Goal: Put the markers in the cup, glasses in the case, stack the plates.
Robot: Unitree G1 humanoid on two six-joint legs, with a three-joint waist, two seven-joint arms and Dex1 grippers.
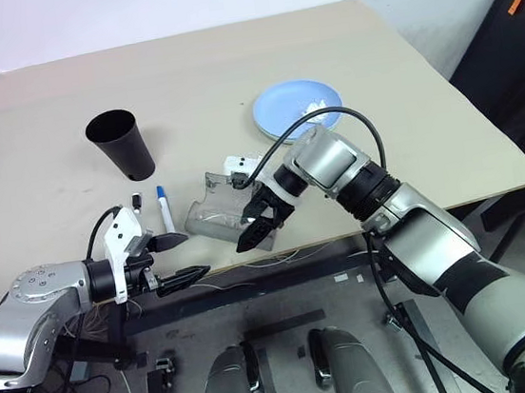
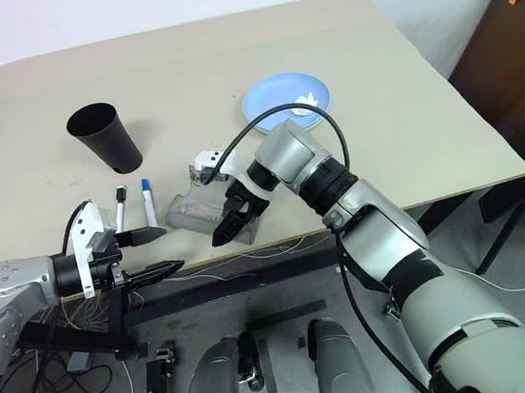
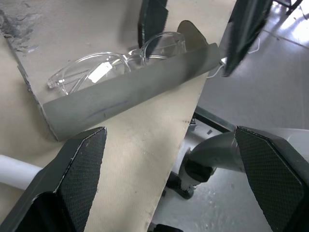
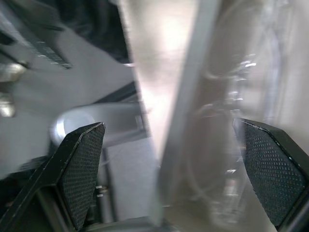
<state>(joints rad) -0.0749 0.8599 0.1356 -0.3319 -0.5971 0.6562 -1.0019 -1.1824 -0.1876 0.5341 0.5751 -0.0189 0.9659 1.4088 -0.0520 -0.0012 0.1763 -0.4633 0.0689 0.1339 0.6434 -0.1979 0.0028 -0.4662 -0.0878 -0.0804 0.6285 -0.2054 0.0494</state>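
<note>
- Since the case point(image 1: 215, 218) sits at the very front edge of the table point(image 1: 407, 121), at about six o'clock on the tabletop, a downward or outward nudge from the right gripper point(image 1: 258, 224) could tip it off the edge, glasses point(image 3: 120, 60) and all.
- At about seven o'clock, at the table's front edge, the left gripper point(image 1: 176, 258) hangs with its jaws spread wide and nothing between them; if it closes in carelessly it could roll the markers away.
- At about ten o'clock stands the cup point(image 1: 122, 144), upright and well apart from both grippers; it looks empty of markers so far.
- Just in front of the cup, at seven o'clock, lie the two markers point(image 1: 163, 208), side by side, near the left gripper but not touched by it.
- The glasses rest inside the open case, as the left wrist view shows; the right gripper's jaws stand fully open over the case's right end, gripping nothing, so the lid could snap on a lens if pushed unevenly.
- At about one o'clock the blue plate point(image 1: 296, 107) lies well apart from both jaws, with something small and white on it.
</note>
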